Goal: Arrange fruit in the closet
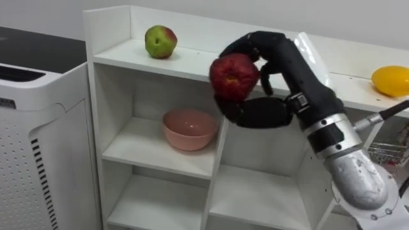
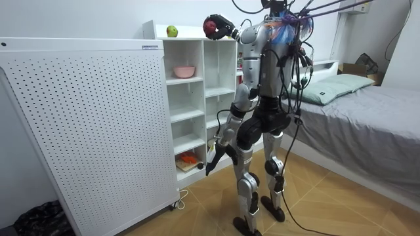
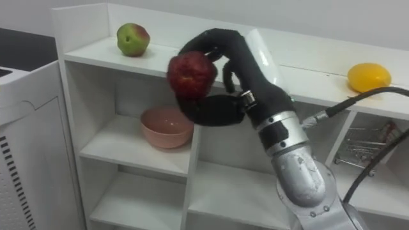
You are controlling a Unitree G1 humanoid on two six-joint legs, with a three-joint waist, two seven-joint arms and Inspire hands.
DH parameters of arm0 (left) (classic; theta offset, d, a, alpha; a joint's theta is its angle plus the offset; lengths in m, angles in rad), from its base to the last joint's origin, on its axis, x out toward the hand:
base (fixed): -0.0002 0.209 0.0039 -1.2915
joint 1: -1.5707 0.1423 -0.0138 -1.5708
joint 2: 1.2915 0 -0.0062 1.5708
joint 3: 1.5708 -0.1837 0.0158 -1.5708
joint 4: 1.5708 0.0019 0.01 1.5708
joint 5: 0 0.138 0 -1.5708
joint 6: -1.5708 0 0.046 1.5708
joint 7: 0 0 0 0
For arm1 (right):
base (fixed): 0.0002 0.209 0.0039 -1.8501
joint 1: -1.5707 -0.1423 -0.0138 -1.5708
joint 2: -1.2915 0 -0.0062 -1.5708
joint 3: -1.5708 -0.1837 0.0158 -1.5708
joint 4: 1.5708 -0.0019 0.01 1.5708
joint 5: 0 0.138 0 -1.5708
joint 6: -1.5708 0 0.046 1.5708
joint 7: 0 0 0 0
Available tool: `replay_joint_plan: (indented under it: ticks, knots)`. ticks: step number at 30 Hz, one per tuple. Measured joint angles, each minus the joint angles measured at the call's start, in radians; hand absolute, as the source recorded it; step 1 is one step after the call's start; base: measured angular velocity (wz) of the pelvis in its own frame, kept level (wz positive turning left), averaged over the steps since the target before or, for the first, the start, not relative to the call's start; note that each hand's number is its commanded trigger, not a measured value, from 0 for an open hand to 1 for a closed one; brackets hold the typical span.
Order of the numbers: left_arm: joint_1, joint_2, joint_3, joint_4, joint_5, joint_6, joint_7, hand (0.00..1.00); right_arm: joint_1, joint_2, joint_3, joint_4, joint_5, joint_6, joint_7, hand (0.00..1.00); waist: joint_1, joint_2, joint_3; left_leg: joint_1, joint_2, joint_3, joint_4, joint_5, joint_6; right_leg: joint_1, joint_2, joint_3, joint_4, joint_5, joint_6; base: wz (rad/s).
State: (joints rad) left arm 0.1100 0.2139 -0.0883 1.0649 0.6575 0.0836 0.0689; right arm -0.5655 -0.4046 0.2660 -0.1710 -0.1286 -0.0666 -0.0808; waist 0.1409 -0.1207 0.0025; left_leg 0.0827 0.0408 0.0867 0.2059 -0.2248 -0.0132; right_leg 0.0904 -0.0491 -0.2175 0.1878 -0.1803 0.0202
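We see a pink bowl [image 1: 190,129] standing upright, mouth up. At the room view's left we find a tall white perforated panel [image 2: 85,124] with a dark bundle [image 2: 36,219] at its foot. At the room view's right is a grey bed [image 2: 367,131] with a pillow [image 2: 335,87], on a wooden floor [image 2: 328,203].

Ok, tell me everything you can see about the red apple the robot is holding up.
The red apple is round and dark red, with a dull, slightly mottled skin, and looks whole. The right hand grips it, dark fingers curled over its top and back, thumb underneath. It is held in the air at about the level of the top board of the white shelf unit, apparently not resting on it.
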Motion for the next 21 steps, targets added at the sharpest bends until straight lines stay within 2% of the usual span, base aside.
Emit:
replay_joint_plan:
  ticks: [5,8,14,16,18,19,21]
  knots:
    - [-0.013,0.000,-0.015,0.029,-0.001,-0.004,0.016,0.00,0.044,0.051,0.035,-0.001,-0.008,-0.007,0.010,1.00,0.003,0.000,0.0001,-0.003,0.000,0.000,0.001,0.000,0.000,-0.002,-0.001,-0.002,0.002,0.000,0.000,0.00]
    - [-0.028,0.000,-0.044,0.057,-0.038,-0.005,0.036,0.00,0.080,0.064,0.064,0.006,-0.017,-0.007,0.026,1.00,0.004,0.009,0.0061,-0.012,0.000,0.000,-0.003,0.000,0.000,-0.007,-0.001,-0.002,0.003,0.003,-0.002,-0.01]
    - [-0.045,-0.001,-0.065,0.062,-0.038,-0.018,0.049,0.00,0.126,0.112,0.069,0.114,-0.040,-0.009,0.049,1.00,0.001,0.027,0.0101,-0.073,0.000,-0.005,0.024,0.004,0.002,-0.072,-0.005,-0.004,0.036,0.004,-0.004,0.01]
    - [-0.056,-0.001,-0.085,0.075,-0.059,-0.023,0.062,0.00,0.151,0.120,0.070,0.178,-0.044,-0.009,0.051,1.00,0.006,0.038,0.0158,-0.082,-0.002,-0.007,0.034,0.004,0.002,-0.081,-0.008,-0.007,0.039,0.004,-0.004,0.05]
    - [-0.072,-0.005,-0.098,0.103,-0.124,-0.026,0.076,0.00,0.158,0.138,0.070,0.278,-0.048,-0.008,0.049,1.00,0.006,0.056,0.0221,-0.125,-0.001,-0.007,0.059,0.005,0.004,-0.130,-0.014,-0.006,0.077,0.003,-0.004,0.00]
    - [-0.077,-0.005,-0.102,0.110,-0.138,-0.026,0.077,0.00,0.158,0.138,0.070,0.303,-0.050,-0.009,0.048,1.00,0.006,0.058,0.0227,-0.138,-0.001,-0.007,0.068,0.005,0.004,-0.145,-0.016,-0.006,0.088,0.003,-0.004,-0.04]
    - [-0.094,-0.004,-0.104,0.141,-0.178,-0.033,0.076,0.00,0.162,0.141,0.073,0.399,-0.077,-0.008,0.046,1.00,0.009,0.073,0.0304,-0.188,-0.001,-0.005,0.101,0.005,0.007,-0.210,-0.025,-0.004,0.144,0.002,-0.005,-0.05]
